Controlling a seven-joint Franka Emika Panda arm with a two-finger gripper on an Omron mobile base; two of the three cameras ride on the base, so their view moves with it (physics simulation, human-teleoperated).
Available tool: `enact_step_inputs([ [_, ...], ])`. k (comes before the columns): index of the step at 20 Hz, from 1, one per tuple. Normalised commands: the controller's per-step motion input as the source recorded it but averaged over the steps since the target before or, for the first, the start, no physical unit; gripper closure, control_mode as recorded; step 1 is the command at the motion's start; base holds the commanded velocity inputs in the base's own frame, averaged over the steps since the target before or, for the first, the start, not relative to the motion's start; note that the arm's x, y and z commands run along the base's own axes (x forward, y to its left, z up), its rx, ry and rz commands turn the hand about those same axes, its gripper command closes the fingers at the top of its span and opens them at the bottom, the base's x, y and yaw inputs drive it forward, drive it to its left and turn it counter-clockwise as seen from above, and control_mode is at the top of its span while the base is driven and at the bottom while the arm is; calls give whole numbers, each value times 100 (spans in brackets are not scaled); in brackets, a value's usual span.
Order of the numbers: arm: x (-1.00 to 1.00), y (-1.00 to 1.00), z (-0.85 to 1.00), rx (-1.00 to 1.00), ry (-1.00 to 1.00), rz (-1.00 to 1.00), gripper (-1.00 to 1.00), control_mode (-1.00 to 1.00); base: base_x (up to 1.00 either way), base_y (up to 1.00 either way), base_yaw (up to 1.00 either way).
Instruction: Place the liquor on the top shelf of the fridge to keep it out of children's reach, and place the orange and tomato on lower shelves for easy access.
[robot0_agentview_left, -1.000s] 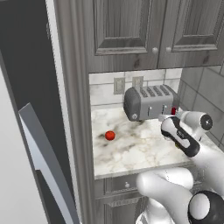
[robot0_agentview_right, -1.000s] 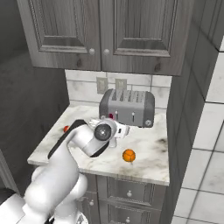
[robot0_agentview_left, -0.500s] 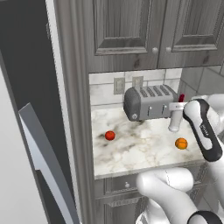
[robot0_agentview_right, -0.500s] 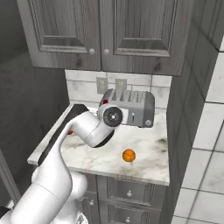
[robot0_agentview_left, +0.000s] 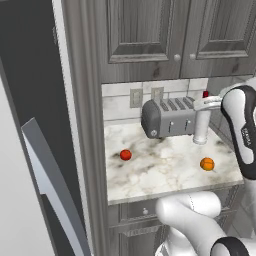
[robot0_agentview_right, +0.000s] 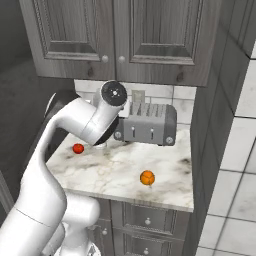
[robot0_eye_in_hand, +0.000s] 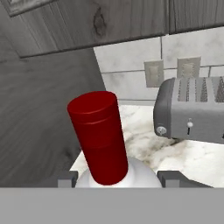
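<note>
The task was barely begun — the orange (robot0_agentview_left: 207, 163) and the tomato (robot0_agentview_left: 125, 155) both lay on the marble counter (robot0_agentview_left: 165, 172), well apart from each other, and the liquor (robot0_eye_in_hand: 99, 140) had not reached any shelf of the fridge (robot0_agentview_left: 30, 125), whose dark door stood at the left. The gripper (robot0_eye_in_hand: 118, 177) was closed on the liquor just below its red cap, the bottle upright between the fingers beside the silver toaster (robot0_agentview_left: 167, 117) — I judged it lifted off the counter, with all three placements left.
</note>
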Motion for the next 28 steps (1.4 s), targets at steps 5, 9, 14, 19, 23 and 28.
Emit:
enact_step_inputs([
  [5,-71,15,9,-1,1,9,100,-100,0,0,0],
  [9,-57,0,0,0,-3,2,100,-100,0,0,0],
  [14,-45,19,0,0,-3,1,100,-100,0,0,0],
  [19,-23,42,9,-2,0,5,100,-100,0,0,0],
  [23,-14,58,13,-7,0,4,100,-100,0,0,0],
  [28,-5,11,3,-2,0,1,100,100,-40,18,8],
])
